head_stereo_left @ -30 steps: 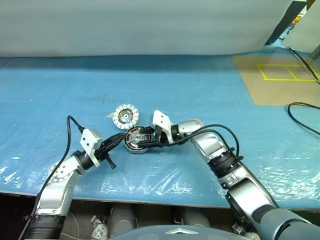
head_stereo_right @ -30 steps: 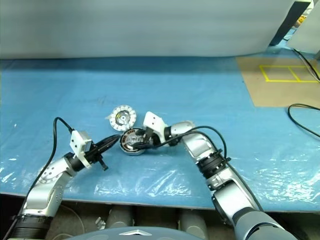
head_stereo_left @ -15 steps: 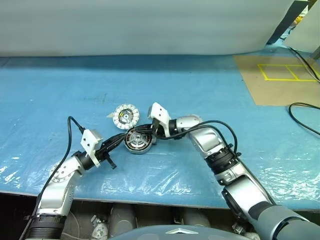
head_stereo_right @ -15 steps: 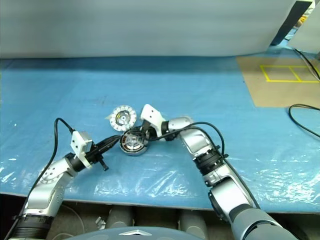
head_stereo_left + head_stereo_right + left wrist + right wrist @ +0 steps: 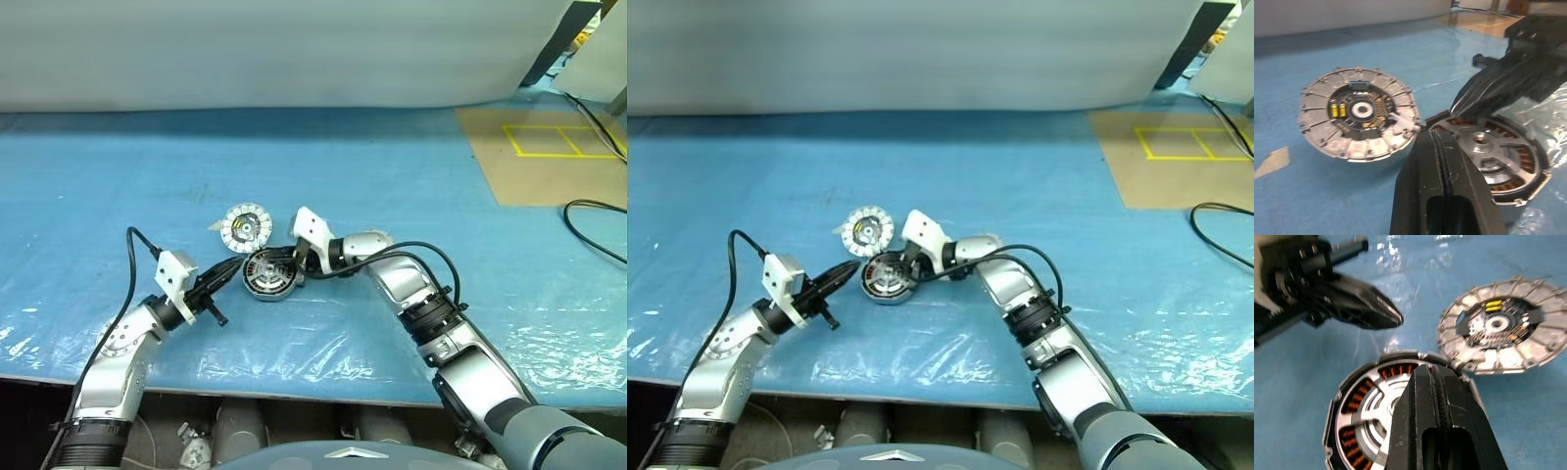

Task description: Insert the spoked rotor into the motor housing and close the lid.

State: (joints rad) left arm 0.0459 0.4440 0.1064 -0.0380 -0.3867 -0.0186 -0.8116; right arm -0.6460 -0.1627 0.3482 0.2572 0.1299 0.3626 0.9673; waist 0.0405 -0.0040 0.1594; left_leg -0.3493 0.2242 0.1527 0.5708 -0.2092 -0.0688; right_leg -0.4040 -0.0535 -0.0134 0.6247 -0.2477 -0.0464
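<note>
From the head view, the motor housing (image 5: 270, 274) lies flat on the blue table (image 5: 392, 176), with the lid (image 5: 245, 226) just beyond it to the far left, ribbed face up, the two rims about touching. The left gripper (image 5: 232, 266) reaches in from the near left, its tip at the housing's left rim; the right gripper (image 5: 294, 260) comes from the right and hangs over the housing's far right edge.

In the left wrist view, the left gripper's jaws are pressed together on nothing, pointing between lid and housing. A spoked rotor (image 5: 1488, 148) seems already seated over the copper windings, though glare makes that hard to confirm.

In the right wrist view, the right gripper's jaws are also together and empty, above the housing. The lid lies just past them, but the left arm looks at least as near for fetching it.
</note>
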